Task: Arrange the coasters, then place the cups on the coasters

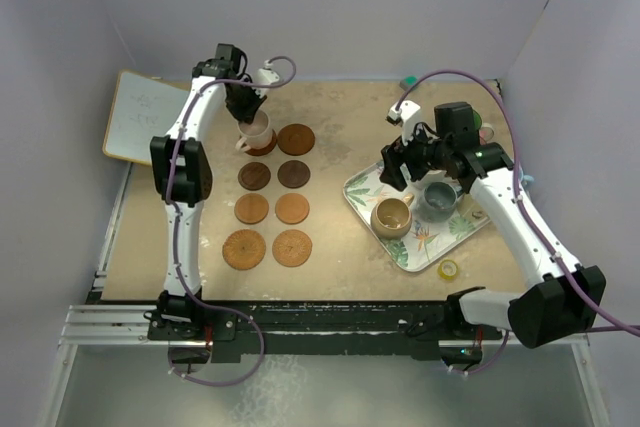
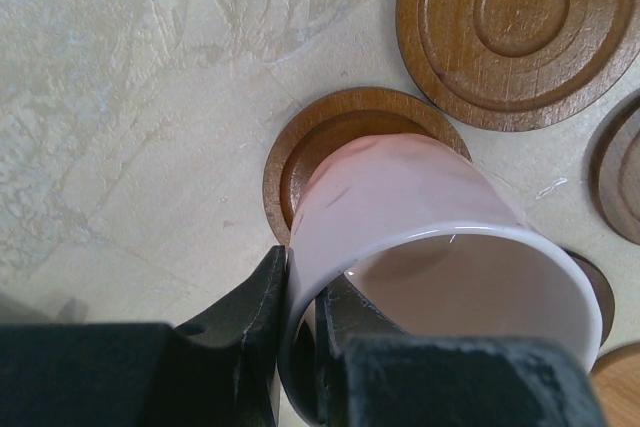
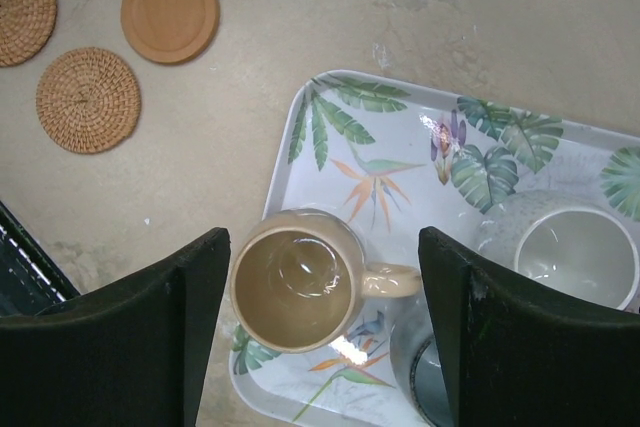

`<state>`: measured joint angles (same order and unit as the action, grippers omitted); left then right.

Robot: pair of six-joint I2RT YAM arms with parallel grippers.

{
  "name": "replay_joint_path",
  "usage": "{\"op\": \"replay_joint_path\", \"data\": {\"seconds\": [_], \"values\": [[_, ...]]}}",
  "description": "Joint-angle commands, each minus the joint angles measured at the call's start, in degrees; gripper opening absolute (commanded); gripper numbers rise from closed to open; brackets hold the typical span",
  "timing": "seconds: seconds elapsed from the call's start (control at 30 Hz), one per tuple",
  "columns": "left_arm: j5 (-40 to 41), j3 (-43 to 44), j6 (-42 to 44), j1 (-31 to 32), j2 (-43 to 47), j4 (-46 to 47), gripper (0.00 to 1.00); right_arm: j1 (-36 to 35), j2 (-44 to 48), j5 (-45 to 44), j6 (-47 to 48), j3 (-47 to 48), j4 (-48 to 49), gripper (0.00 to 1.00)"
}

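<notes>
My left gripper point(image 1: 248, 115) point(image 2: 300, 282) is shut on the rim of the pink cup point(image 1: 256, 133) point(image 2: 400, 207), one finger inside and one outside. The cup leans over the far-left dark brown coaster point(image 1: 267, 148) point(image 2: 300, 152); whether it touches I cannot tell. Seven more coasters lie in two columns, from the ringed one point(image 1: 296, 139) point(image 2: 520, 27) down to two woven ones point(image 1: 244, 249) point(image 3: 88, 99). My right gripper point(image 1: 405, 165) point(image 3: 325, 247) hangs open above the tan cup point(image 1: 391, 217) point(image 3: 295, 282), which stands on the tray.
The leaf-patterned tray point(image 1: 362, 187) point(image 3: 300, 122) also holds a slate cup point(image 1: 438, 197) point(image 3: 428, 387) and a grey cup point(image 3: 575, 252). A yellow tape roll point(image 1: 449, 269) lies near the tray's front corner. A whiteboard point(image 1: 140, 117) overhangs the table's far left edge.
</notes>
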<state>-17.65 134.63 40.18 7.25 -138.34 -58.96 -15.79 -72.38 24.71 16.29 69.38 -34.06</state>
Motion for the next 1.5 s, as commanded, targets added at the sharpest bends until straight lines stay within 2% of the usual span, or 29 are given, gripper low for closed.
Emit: {"op": "replay_joint_path", "data": {"seconds": [0.0, 0.8, 1.0, 1.3, 1.47], "values": [[-1.04, 4.33, 1.54, -0.39, 0.44, 0.96, 0.03, -0.01, -0.12, 0.71, 0.83, 1.02, -0.19, 0.79], [0.80, 6.92, 3.78, -0.39, -3.67, 0.64, 0.03, 0.06, -1.14, 0.99, 0.89, 1.19, -0.55, 0.80], [1.43, 6.93, 3.99, -0.39, -4.37, 1.16, 0.16, 0.15, -1.36, 1.13, 0.92, 1.30, -0.66, 0.80], [1.58, 6.90, 3.14, -0.39, -4.46, 2.96, 0.25, 0.15, -1.54, 1.11, 1.01, 1.32, -0.81, 0.80], [1.96, 6.60, 1.31, -0.39, -1.45, 5.43, 0.33, 0.19, -1.55, 1.45, 1.01, 1.47, -1.07, 0.80]]}}
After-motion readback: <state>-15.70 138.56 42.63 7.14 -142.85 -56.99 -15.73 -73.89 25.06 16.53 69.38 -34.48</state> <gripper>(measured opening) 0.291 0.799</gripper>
